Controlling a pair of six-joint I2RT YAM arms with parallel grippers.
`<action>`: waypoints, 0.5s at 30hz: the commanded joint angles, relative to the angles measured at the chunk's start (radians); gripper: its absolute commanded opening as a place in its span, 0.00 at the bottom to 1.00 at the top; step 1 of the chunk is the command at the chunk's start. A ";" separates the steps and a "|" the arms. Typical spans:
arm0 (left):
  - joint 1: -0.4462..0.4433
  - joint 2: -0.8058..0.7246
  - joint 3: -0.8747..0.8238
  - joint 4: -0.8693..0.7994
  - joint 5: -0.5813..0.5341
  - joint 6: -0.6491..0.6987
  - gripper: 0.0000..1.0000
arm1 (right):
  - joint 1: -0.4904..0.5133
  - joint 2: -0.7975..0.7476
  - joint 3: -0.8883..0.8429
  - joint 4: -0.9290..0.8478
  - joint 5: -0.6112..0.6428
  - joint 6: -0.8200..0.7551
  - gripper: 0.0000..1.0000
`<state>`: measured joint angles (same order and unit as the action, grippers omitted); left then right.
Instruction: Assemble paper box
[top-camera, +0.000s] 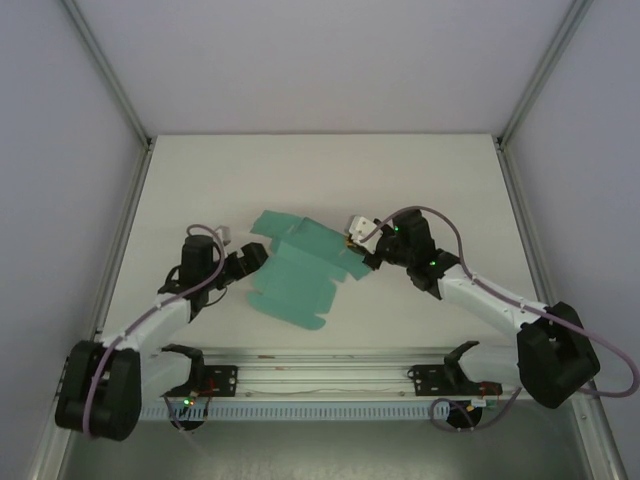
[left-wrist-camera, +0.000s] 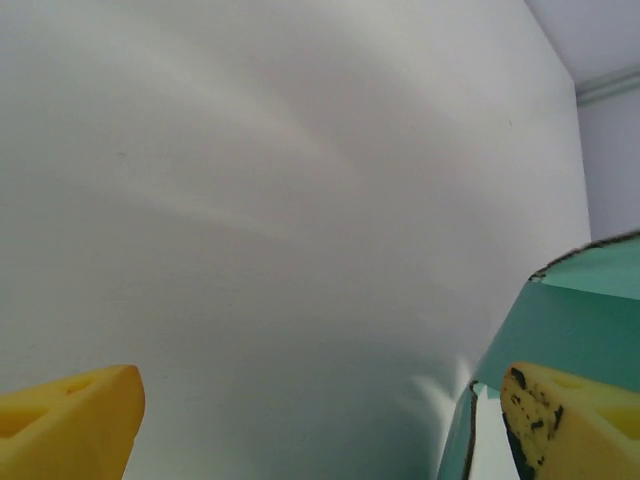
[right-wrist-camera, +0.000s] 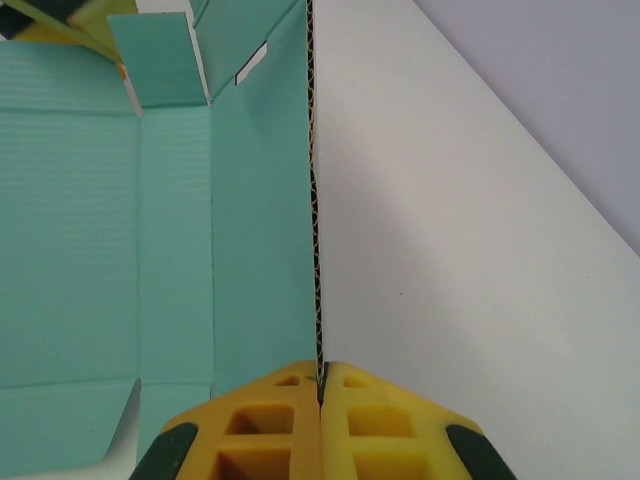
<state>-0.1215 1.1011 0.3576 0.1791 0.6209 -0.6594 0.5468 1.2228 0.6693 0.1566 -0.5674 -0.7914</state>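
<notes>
Paper box (top-camera: 300, 275) lies as an open sheet on table (top-camera: 420, 170). Right gripper (right-wrist-camera: 320, 385) jaws are clamped on its raised edge. Left gripper (left-wrist-camera: 320, 420) jaws are apart, beside the card.

Bright, even light; soft shadows

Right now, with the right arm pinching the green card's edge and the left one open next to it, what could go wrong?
The right fingers pinch the paper box only at its thin edge, so a pull might slip off or crease it away from a fold line. The left fingers stand open with the card close to just one of them; closing could miss the sheet or shove it sideways.
</notes>
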 joint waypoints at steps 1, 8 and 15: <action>0.005 0.094 0.052 0.192 0.182 0.002 0.83 | -0.003 0.007 0.014 0.009 -0.039 0.026 0.00; -0.020 0.236 0.049 0.434 0.318 -0.090 0.75 | -0.003 0.026 0.022 0.028 -0.056 0.047 0.00; -0.058 0.313 0.102 0.428 0.316 -0.086 0.40 | -0.004 0.036 0.027 0.038 -0.069 0.057 0.00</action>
<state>-0.1669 1.3907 0.4244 0.5285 0.8955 -0.7372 0.5465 1.2537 0.6693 0.1574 -0.6025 -0.7574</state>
